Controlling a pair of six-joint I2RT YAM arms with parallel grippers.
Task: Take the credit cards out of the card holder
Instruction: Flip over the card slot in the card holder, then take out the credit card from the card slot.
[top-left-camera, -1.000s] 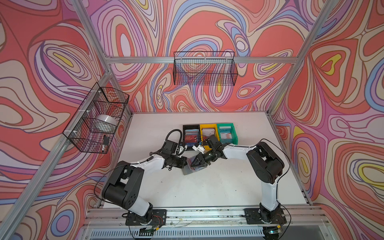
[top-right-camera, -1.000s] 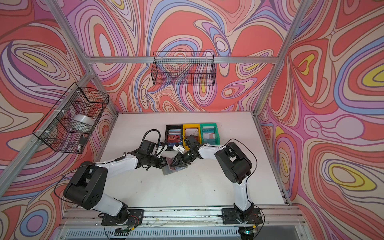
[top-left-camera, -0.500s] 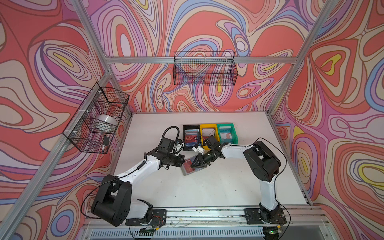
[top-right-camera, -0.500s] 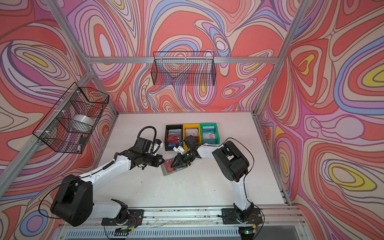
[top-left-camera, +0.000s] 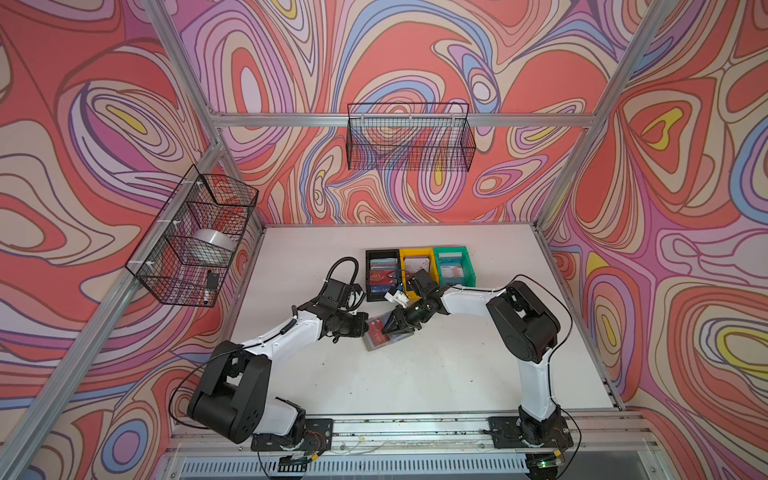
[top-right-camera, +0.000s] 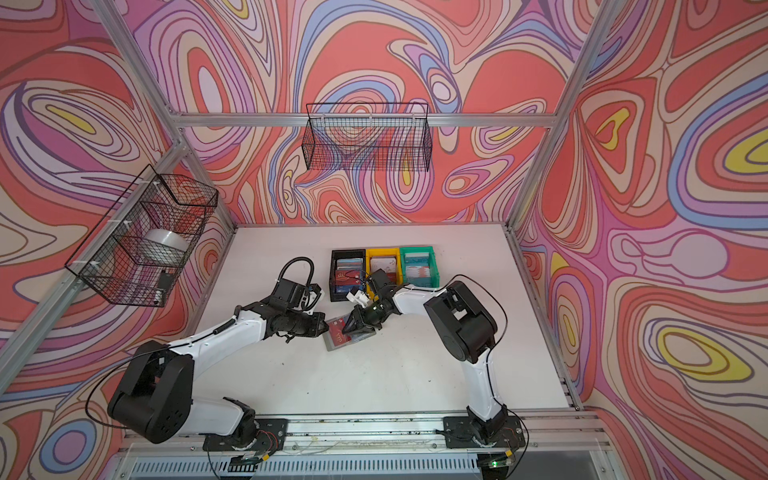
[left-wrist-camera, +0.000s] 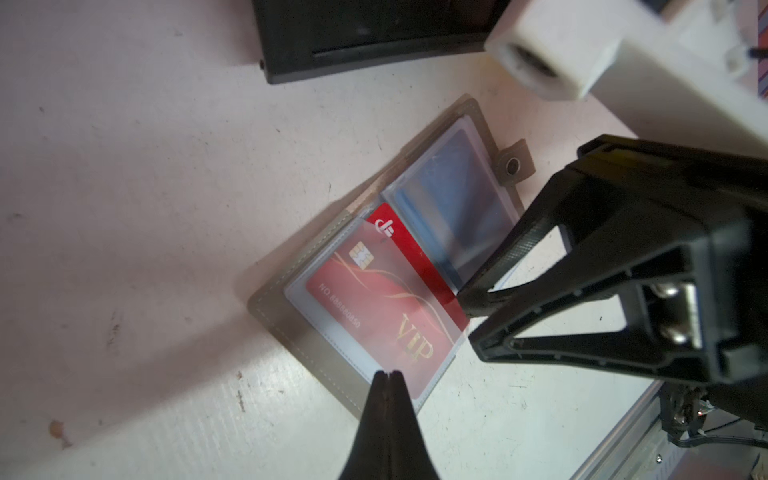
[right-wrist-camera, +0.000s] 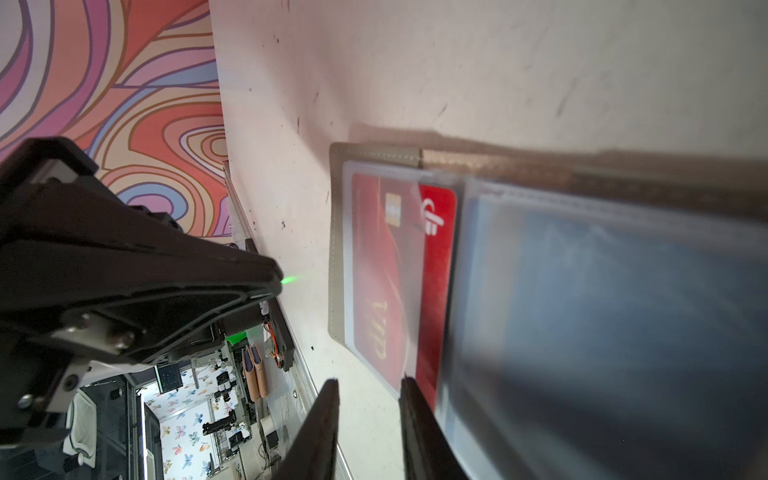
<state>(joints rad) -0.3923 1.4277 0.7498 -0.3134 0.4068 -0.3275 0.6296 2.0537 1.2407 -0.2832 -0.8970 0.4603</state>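
The grey card holder (top-left-camera: 376, 343) (top-right-camera: 338, 343) lies open on the white table. In the left wrist view, a red VIP credit card (left-wrist-camera: 374, 299) sticks partly out of its clear sleeve, and a blue credit card (left-wrist-camera: 453, 208) sits in the neighbouring sleeve. My left gripper (left-wrist-camera: 387, 374) is shut, its tip over the red card's sleeve edge. My right gripper (right-wrist-camera: 370, 384) is open a little with the holder's edge between its fingers. One fingertip (right-wrist-camera: 409, 386) rests at the end of the red card (right-wrist-camera: 374, 266), beside the blue card (right-wrist-camera: 602, 291). Both top views show the two grippers meeting over the holder.
Black (top-left-camera: 368, 274), yellow (top-left-camera: 415, 251) and green (top-left-camera: 469, 270) bins holding cards stand in a row just behind the holder. Wire baskets hang on the left wall (top-left-camera: 195, 237) and the back wall (top-left-camera: 409, 141). The aluminium rail runs along the table's front edge.
The left arm's elbow has swung outward, while its gripper tip stays at the holder's edge. The holder now lies flatter, with the red card showing. The right gripper has hardly moved.
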